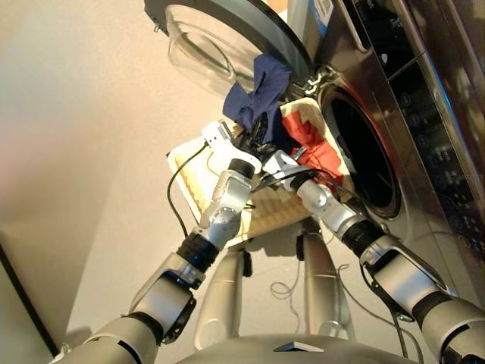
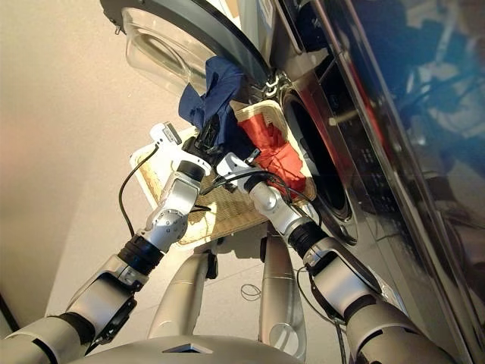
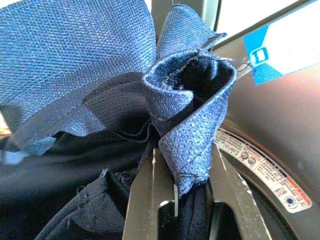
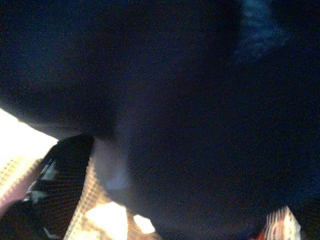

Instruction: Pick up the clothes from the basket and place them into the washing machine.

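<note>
The transfer step is in hand: the navy blue garment point(image 1: 258, 95) is clenched in the left gripper point(image 3: 172, 195), whose fingers are seen in the left wrist view pinching a fold of blue denim-like cloth with the black garment point(image 3: 75, 200) bunched beneath it. In the head views the navy cloth is held above the basket point(image 1: 193, 178), at about 10 o'clock from the porthole point(image 1: 364, 152) of the washing machine point(image 1: 424, 114), just under the open door point(image 1: 220, 38). The red-orange garment point(image 1: 314, 144) is left in the basket, at its edge nearest the machine. The right gripper point(image 1: 284, 163) is buried against dark cloth; whether it is clamped cannot be told. Next, the held cloth would probably have to be lowered into the basket, then released.
</note>
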